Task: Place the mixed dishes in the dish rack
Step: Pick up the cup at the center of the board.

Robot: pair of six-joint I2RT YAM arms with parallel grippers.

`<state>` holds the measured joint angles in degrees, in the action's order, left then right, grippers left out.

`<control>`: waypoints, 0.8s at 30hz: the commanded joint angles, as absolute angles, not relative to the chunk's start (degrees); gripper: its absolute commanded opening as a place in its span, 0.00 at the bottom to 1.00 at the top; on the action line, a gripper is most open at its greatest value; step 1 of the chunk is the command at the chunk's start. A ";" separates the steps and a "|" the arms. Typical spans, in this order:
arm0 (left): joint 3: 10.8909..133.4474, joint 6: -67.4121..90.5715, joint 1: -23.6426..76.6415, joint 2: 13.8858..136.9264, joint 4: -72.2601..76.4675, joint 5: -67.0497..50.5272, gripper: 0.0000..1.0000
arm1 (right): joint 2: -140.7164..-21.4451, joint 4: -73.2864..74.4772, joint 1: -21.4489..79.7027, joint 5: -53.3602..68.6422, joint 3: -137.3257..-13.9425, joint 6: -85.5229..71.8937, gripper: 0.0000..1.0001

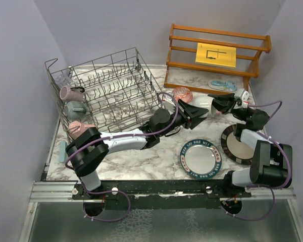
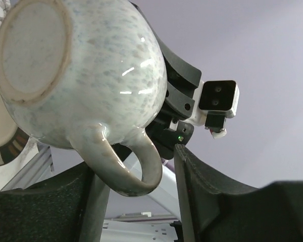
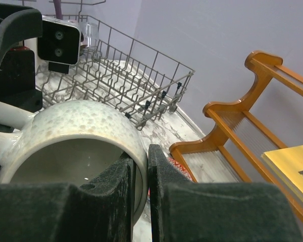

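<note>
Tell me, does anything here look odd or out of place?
Only the mug: it is tipped on its side. The right gripper pinches its rim, and the left gripper's open fingers straddle its handle. Nothing looks spilled or broken.

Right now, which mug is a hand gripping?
The white speckled mug, its rim pinched by the right hand; the other mugs sit in the dish rack.

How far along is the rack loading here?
Done: glass, mauve mug, grey mug and pink mug sit along the rack's left side. In hand: the right pincer pinches the white mug's rim; the left pincer is open around its handle. Remaining: blue-rimmed plate, dark-rimmed plate and red bowl on the table.
</note>
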<state>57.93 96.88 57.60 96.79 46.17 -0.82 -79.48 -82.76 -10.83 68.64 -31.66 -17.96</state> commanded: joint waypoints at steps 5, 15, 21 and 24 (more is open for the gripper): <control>59.46 99.77 57.76 97.60 46.01 1.96 0.33 | -77.38 -100.74 -10.46 69.49 -29.28 -21.02 0.01; 58.04 96.39 57.67 97.56 47.45 1.58 0.00 | -74.61 -98.29 -10.46 68.82 -27.91 -18.10 0.02; 56.03 92.95 57.70 95.54 49.65 0.59 0.00 | -73.49 -92.71 -10.46 68.46 -27.86 -14.41 0.14; 55.18 92.01 57.67 95.83 51.84 -0.11 0.00 | -73.34 -90.67 -10.46 68.85 -27.83 -12.89 0.22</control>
